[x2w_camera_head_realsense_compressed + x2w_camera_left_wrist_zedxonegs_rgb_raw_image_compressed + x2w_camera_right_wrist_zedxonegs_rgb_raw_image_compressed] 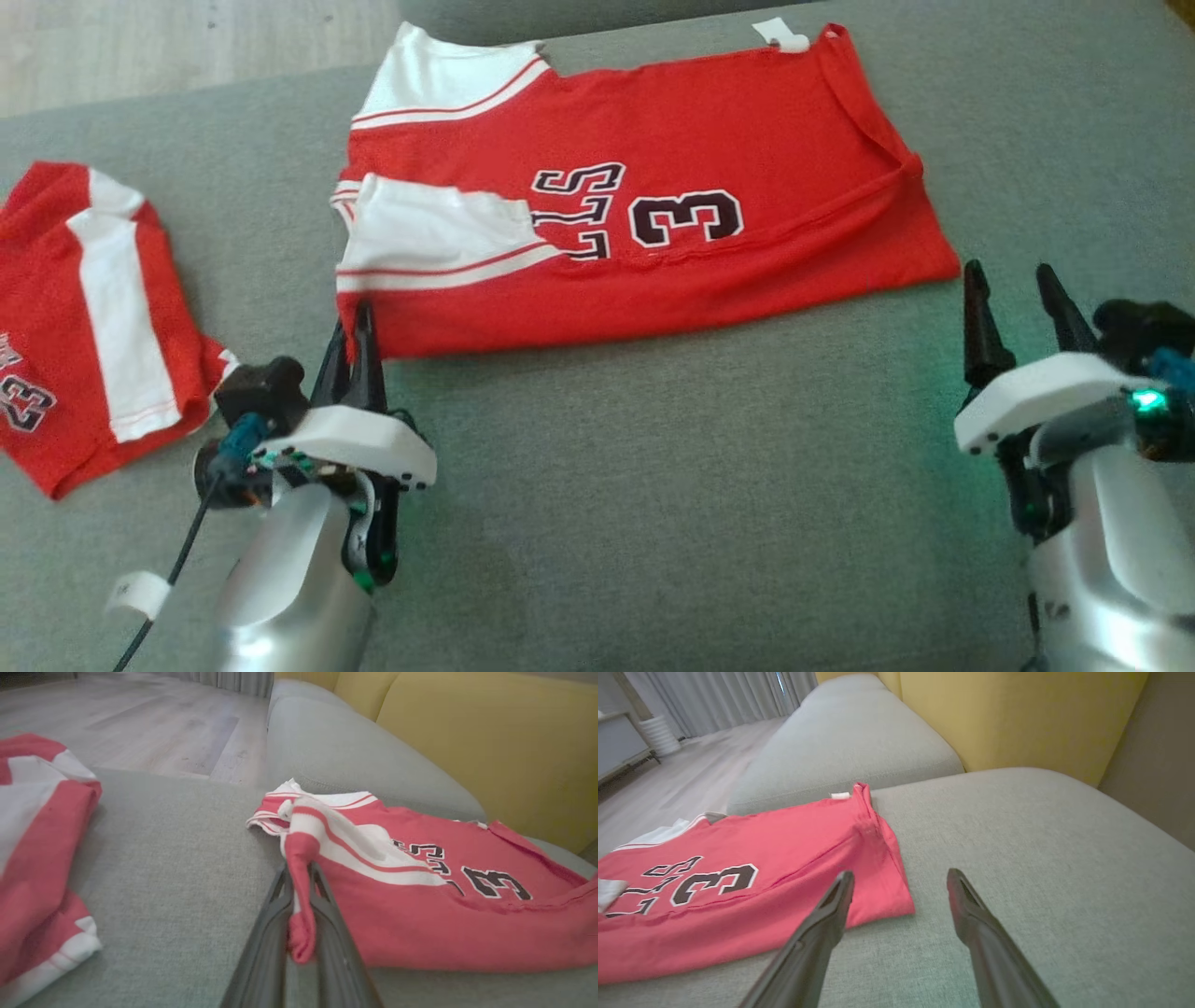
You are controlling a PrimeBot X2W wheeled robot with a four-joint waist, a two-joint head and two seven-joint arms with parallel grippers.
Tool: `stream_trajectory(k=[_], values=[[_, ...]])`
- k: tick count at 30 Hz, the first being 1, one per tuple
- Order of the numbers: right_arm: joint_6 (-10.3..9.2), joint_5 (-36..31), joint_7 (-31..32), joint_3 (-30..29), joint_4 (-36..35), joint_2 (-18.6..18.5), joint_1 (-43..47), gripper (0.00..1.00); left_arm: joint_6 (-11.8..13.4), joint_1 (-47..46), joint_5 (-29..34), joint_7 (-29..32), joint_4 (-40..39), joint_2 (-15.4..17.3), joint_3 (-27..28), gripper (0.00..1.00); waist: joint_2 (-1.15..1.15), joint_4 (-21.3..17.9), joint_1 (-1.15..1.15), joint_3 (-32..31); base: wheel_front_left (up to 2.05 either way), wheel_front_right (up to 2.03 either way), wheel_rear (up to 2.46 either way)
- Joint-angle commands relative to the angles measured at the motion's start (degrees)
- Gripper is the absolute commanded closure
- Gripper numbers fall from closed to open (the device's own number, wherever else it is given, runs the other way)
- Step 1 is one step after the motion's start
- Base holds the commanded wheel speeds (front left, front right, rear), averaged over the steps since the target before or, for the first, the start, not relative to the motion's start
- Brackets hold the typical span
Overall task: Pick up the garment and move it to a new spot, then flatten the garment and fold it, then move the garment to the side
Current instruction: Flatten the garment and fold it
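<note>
The garment [653, 187] is a red jersey with white sleeves and dark lettering, lying folded lengthwise on the grey cushion. My left gripper [359, 322] is at its near left corner, shut on a pinch of the red and white fabric, which bunches up between the fingers [327, 924] in the left wrist view, where the garment [420, 905] spreads to the right. My right gripper [1013, 285] stands open just off the garment's near right corner. In the right wrist view the right gripper [899, 882] has nothing between its fingers, and the garment [761, 896] lies to their left.
A second red and white jersey [84, 317] lies at the left on the cushion [653, 485], also seen as the second jersey [37, 858]. Yellow back cushions [1008, 718] rise behind, and wooden floor [140, 728] lies beyond the cushion's far edge.
</note>
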Motion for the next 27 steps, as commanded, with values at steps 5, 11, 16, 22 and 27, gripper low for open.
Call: stream_trajectory(k=[5, 11, 16, 22, 27], values=[[-0.04, 0.7, 4.48, -3.42, 7.73, 0.79, -8.44, 0.0, -1.07, -1.76, 1.53, -2.16, -6.53, 0.82, 0.33, 1.0, 0.0, 1.96, 0.0, 0.27, 0.0, 0.0, 0.0], [-0.04, -2.08, 5.1, -7.75, 20.61, 0.81, -15.11, 0.0, -1.58, -2.01, 2.71, -1.89, -9.17, 0.55, -2.04, 1.0, 0.0, 3.7, 0.0, 1.22, 0.0, 0.0, 0.0], [-0.04, -6.73, 4.36, -12.25, 29.25, 0.82, -19.54, 0.0, -1.56, -2.07, 3.05, -1.46, -10.43, 0.28, -3.4, 1.0, 0.0, 4.85, 0.0, 2.12, 0.0, 0.0, 0.0], [-0.04, -10.99, 2.0, -14.81, 36.36, 0.82, -23.15, 0.77, -1.3, -1.69, 3.1, -1.08, -10.68, 0.47, -4.06, 1.0, 0.0, 5.55, 0.0, 2.66, 0.0, 0.0, 0.0], [-0.04, -16.29, -1.59, -15.49, 36.66, 0.82, -23.89, 1.0, -0.92, -1.04, 2.64, -1.1, -10.16, 1.2, -3.63, 1.0, 0.0, 5.03, 0.0, 1.82, 0.0, 0.0, 0.0]])
